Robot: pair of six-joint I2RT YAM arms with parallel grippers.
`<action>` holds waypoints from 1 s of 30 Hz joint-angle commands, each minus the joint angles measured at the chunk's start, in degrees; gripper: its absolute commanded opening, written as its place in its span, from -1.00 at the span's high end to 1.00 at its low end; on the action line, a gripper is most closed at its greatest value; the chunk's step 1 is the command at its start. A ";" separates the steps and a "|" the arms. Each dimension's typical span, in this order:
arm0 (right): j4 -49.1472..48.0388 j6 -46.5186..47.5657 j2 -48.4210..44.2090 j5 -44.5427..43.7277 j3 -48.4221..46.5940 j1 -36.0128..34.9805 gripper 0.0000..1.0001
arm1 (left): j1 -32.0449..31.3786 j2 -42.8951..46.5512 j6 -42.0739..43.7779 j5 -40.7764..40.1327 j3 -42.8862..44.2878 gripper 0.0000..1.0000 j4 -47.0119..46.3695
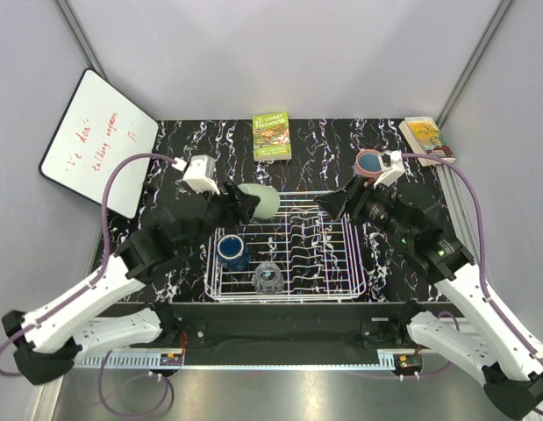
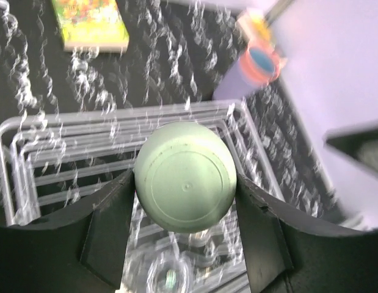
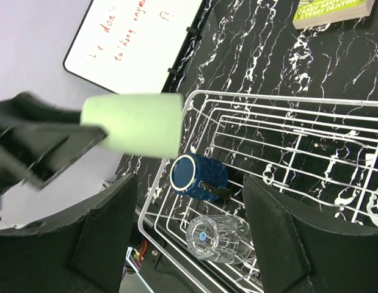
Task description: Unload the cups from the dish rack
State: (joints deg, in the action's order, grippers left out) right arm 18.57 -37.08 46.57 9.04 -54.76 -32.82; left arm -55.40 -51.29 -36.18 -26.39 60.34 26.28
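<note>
Top external view: left tool [image 1: 247,203] grasps the pale green plastic tumbler [image 1: 266,202] sideways over the eleven o'clock corner of the white wire dish rack [image 1: 328,263]; right tool [image 1: 334,204] hangs released. Gripped near one end, the tumbler could slip back into the rack.

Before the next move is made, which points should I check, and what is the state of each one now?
1. Left fingers shut on pale green cup: ok.
2. Cup lifted free of dish rack wires: cannot tell.
3. Right fingers open and empty: ok.
4. Rack unloaded: not ok; dark blue cup and clear glass lie inside.
5. Right arm apart from the stack of cups: cannot tell.
</note>
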 commanded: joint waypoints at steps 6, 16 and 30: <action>-4.94 -0.27 -1.30 3.17 -1.58 -0.41 -0.55 | 21.81 -12.41 -17.32 49.54 -11.99 1.00 -54.89; -7.05 0.43 -1.48 3.53 -1.49 -0.49 -0.55 | 24.64 -30.97 -42.65 61.19 -14.72 1.00 -100.27; -11.09 1.40 1.59 3.27 -1.49 -0.49 -0.54 | 23.93 -28.25 -42.74 62.25 -16.65 1.00 -99.15</action>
State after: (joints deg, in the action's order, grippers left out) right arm 12.67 -36.42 47.03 11.57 -55.16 -32.91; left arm -31.07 -82.50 -78.59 34.57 44.71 -67.70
